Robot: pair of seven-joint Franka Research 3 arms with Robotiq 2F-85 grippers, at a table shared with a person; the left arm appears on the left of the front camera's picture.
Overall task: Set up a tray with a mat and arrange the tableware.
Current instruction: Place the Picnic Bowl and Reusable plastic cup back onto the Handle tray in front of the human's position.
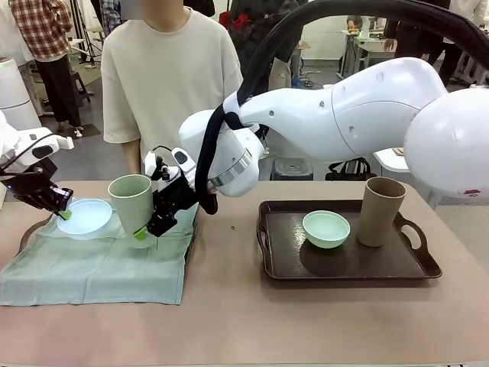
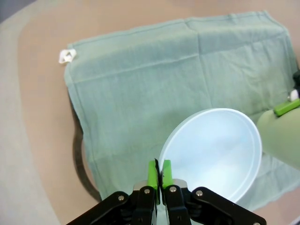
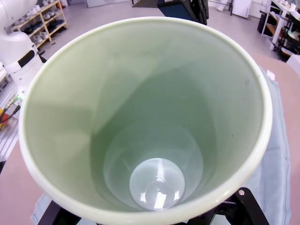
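On the table's 3 o'clock side: a dark tray (image 1: 345, 271) carried the mint green bowl (image 1: 326, 228) at its middle and the tan-brown cup (image 1: 380, 212) toward its 2 o'clock corner.
On the table's 9 o'clock side: a green mat (image 1: 99, 267) lay spread flat, with the pale blue bowl (image 1: 85, 217) and the pale green cup (image 1: 131, 200) over its 12 o'clock edge.
Contents: both bowls showed bare hollows. The right wrist view looked down the pale green cup (image 3: 154, 117) to a bare bottom.
Axis of the cups: each stood upright, long axis vertical, wide mouth up, narrow base down.
Bowl mouths: both faced up.
Left gripper (image 1: 63, 212): its jaws were pinched narrow on the pale blue bowl's (image 2: 213, 150) rim, at the bowl's 9 o'clock side.
Right gripper (image 1: 145, 229): its jaws stood wide around the pale green cup's lower wall, reaching in from 3 o'clock.
Count: two bowls, two cups, one mat, one tray in plain sight.
Under the mat: a dark curved edge (image 2: 77, 154) showed past the cloth, and what it belonged to could not be told.
Person (image 1: 172, 84): stood at 12 o'clock, beyond the table.
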